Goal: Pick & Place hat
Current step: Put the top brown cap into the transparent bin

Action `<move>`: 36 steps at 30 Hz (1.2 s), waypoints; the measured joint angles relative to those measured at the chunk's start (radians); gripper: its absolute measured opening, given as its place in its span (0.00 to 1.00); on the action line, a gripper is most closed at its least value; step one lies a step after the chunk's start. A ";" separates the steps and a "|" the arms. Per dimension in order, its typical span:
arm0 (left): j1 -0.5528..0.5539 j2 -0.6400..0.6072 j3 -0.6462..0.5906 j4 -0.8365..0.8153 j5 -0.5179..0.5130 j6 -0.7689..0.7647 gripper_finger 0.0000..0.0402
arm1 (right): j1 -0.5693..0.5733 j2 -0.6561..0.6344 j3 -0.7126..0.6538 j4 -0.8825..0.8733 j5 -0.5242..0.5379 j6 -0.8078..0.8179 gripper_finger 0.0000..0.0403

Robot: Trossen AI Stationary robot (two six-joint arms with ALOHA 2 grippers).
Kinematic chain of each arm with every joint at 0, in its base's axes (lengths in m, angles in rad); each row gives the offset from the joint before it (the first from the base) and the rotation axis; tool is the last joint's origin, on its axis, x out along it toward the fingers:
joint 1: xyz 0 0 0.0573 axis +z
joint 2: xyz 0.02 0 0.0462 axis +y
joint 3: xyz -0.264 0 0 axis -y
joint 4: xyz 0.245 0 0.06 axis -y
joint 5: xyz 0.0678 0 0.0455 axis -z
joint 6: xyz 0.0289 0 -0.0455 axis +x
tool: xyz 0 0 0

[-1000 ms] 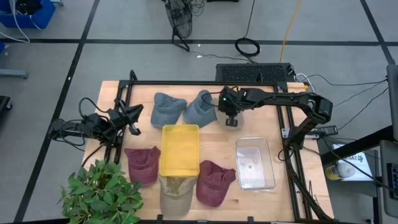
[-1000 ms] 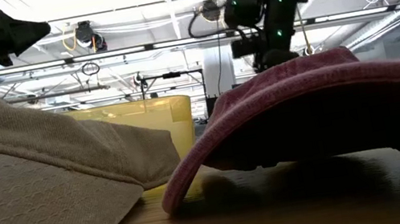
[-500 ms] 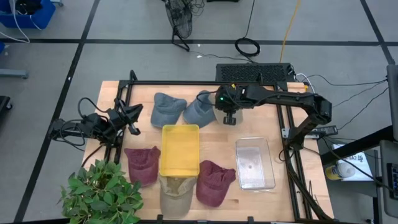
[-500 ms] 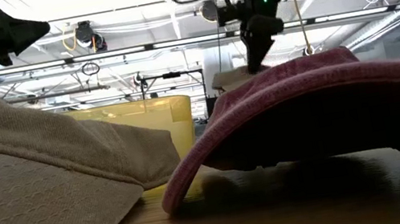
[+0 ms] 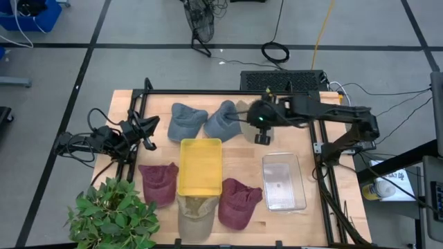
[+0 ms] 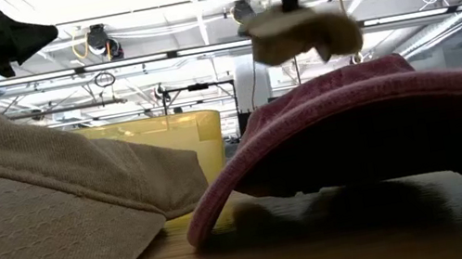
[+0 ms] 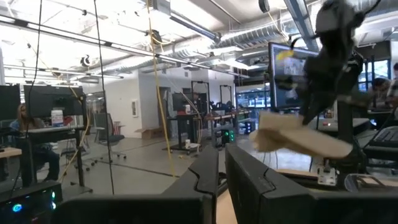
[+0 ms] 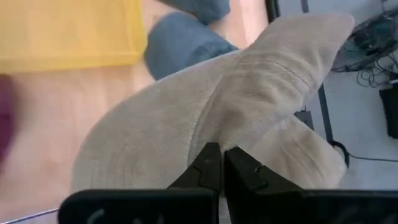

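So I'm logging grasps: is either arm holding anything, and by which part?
The right pincer is shut on a beige hat, pinching a fold of its cloth; the left holds nothing.

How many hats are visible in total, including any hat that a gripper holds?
6: two grey hats behind the yellow bin, two maroon hats beside it, a beige hat at its front, and a tan hat in the right gripper. More may be hidden.
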 joint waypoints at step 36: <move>0.000 0.000 0.000 0.009 0.048 -0.116 0.09 | 0.778 -0.002 -0.232 -0.151 0.134 0.983 0.00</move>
